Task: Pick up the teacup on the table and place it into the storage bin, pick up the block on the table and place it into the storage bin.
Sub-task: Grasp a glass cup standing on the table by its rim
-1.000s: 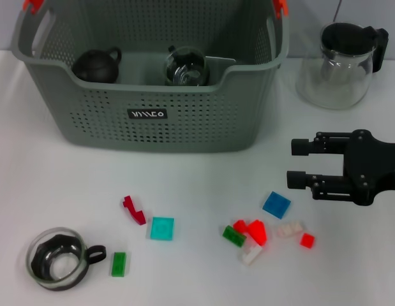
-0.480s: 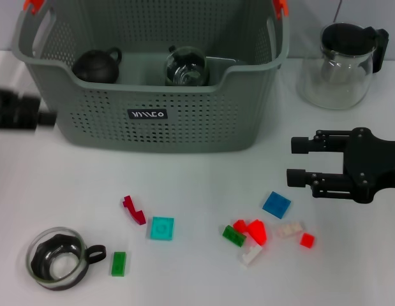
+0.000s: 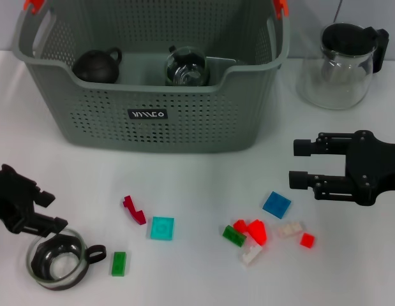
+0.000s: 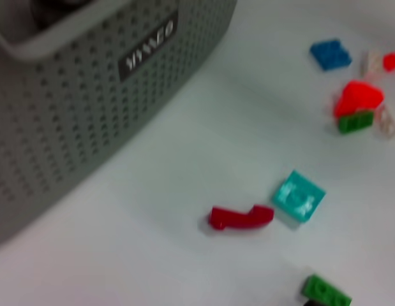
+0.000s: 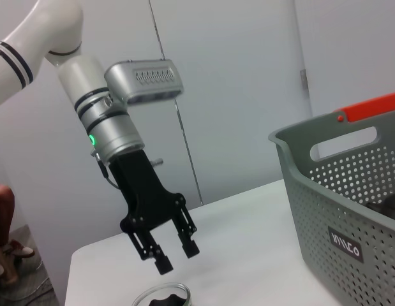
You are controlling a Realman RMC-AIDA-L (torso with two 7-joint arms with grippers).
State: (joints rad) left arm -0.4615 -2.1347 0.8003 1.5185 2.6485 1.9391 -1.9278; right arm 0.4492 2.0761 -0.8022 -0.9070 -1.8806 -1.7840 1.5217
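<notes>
1. Right wrist view gives you the clearest look at the left gripper (image 5: 173, 257): its two black fingers (image 5: 160, 262) hang apart, pointing down just above the teacup (image 5: 161, 298), with nothing between them.
2. From the head view you see the same left gripper (image 3: 45, 211) at the near-left of the storage bin (image 3: 152, 121), its tips at the teacup's (image 3: 57, 258) far rim; whether they touch the glass you cannot tell.
3. The teacup is a clear glass cup with a dark insert and a black handle that points toward a green block (image 3: 119, 263) just beside it.
4. The left wrist view shows none of that arm's own fingers; it gives you the storage bin's (image 4: 69, 108) perforated wall and white-lettered label, plus a red block (image 4: 240, 217) and a teal block (image 4: 298, 195) side by side.
5. The right gripper (image 3: 299, 164) hovers to the near-right of the storage bin, fingers spread and empty, pointing toward the bin's side of the table (image 3: 197, 178).
6. The head view shows you the bin's inside best: a dark teapot (image 3: 97, 65) and a glass vessel (image 3: 185, 67) sit there, under orange handle clips (image 3: 32, 5).
7. A blue block (image 3: 276, 204) lies near the right gripper, with a cluster of red, green and white pieces (image 3: 254, 234) beyond it, farther from the bin.
8. A glass jug (image 3: 341, 64) with a black lid stands to the right of the bin.
</notes>
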